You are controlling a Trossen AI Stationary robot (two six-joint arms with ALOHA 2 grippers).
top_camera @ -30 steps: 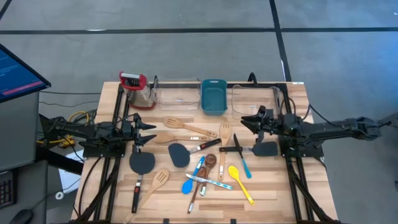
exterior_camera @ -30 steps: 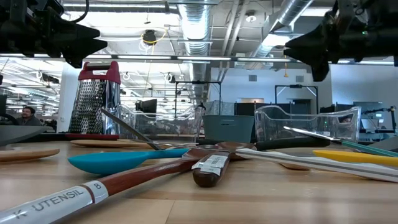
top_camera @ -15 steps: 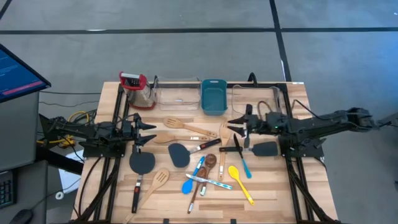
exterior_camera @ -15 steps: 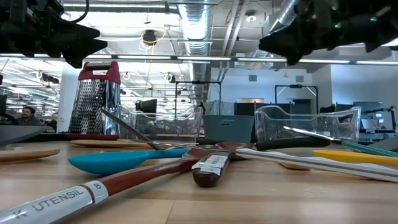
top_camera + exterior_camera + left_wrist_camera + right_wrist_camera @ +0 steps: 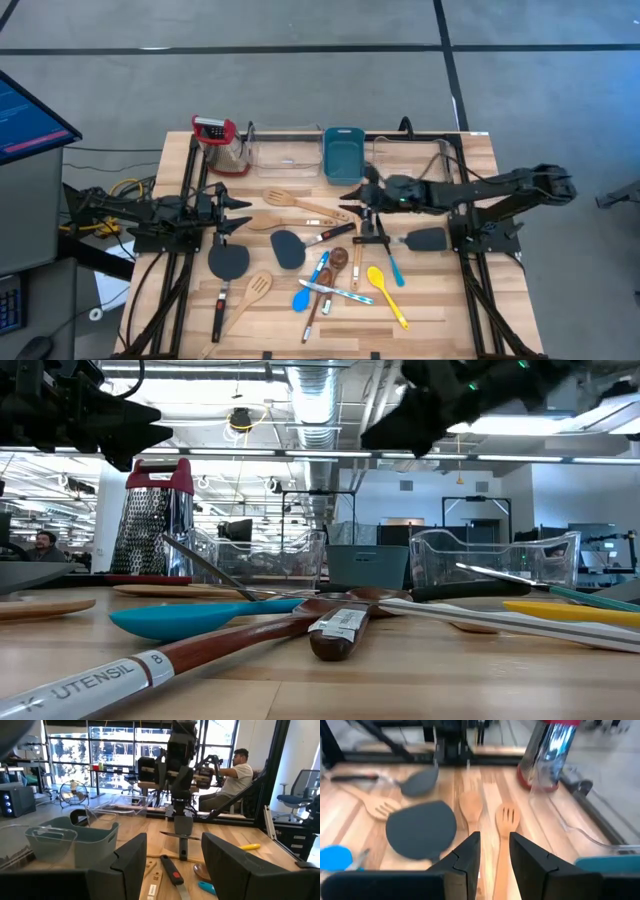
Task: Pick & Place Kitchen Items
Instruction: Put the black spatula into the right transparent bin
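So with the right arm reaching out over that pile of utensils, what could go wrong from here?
The right hand hangs over the pale wooden spatulas, which lie close together and partly overlap, so closing there might catch two or nudge a neighbour. The handles in the middle of the table cross each other: lifting one, like the blue spoon, could drag others. The left hand waits at its side.

Utensils (image 5: 330, 262) across the table (bins along back edge)

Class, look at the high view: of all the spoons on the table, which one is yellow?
The yellow spoon, lying at the right edge of the utensil pile. The blue spoon beside it and the wooden ones have other colours.
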